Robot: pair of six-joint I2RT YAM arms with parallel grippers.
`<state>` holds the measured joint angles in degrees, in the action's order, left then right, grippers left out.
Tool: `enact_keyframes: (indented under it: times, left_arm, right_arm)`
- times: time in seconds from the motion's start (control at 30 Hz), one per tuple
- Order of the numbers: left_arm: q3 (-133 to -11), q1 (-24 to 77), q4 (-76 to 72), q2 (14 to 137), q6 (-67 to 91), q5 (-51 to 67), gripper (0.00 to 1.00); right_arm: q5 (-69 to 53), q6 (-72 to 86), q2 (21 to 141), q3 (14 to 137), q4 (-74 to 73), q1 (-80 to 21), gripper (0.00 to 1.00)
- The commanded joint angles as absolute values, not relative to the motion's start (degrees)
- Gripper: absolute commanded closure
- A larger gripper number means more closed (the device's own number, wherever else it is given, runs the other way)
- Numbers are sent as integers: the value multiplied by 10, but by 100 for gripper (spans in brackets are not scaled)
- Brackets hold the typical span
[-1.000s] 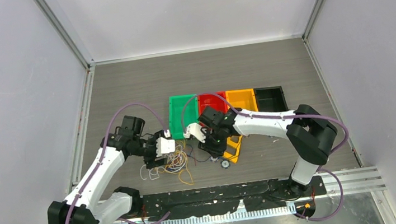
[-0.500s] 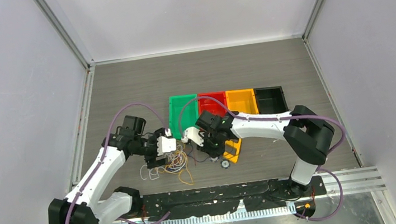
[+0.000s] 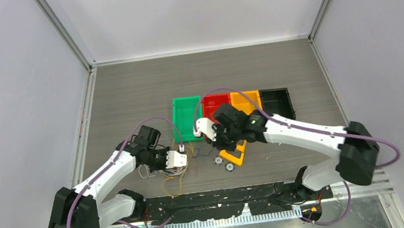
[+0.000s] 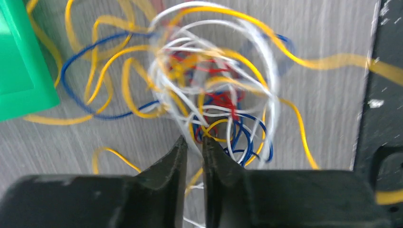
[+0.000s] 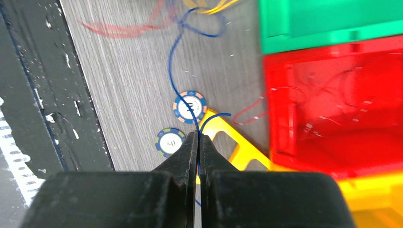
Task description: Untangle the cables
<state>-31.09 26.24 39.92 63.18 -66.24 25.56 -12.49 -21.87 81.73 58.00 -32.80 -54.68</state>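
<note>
the cables (image 4: 214, 90), yellow, white, red and blue, lie in a loose tangle on the wooden table (image 3: 128, 93), just in front of the green tray (image 3: 187, 118). the left gripper (image 4: 192, 145) sits at the tangle's near edge, its fingers drawn almost together on a few white and yellow strands. the right gripper (image 5: 198, 140) is pinched tight on a blue cable (image 5: 183, 85), which runs from the tangle across a poker chip (image 5: 189, 106). a second chip (image 5: 170, 141) lies beside a yellow plastic piece (image 5: 237, 147), near the red tray (image 5: 332, 95).
</note>
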Motion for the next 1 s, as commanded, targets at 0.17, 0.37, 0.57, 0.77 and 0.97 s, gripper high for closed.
enact_keyframes:
  times: [0.17, 0.37, 0.57, 0.77, 0.97]
  left_arm:
    - [-304, 166, 426, 636, -752, 219, 100]
    - [-281, 165, 413, 641, -776, 210, 100]
    - [-296, 158, 428, 643, -774, 222, 94]
    - [-409, 139, 517, 536, -708, 399, 34]
    - [-493, 190, 445, 459, -551, 471, 9]
  right_arm:
    - [-194, -260, 644, 610, -407, -392, 94]
    - [-271, -266, 565, 651, -446, -281, 95]
    - [-332, -249, 524, 715, -482, -230, 95]
    - [-394, -217, 520, 747, -497, -230, 95]
    - [-437, -184, 529, 772, -468, -230, 95]
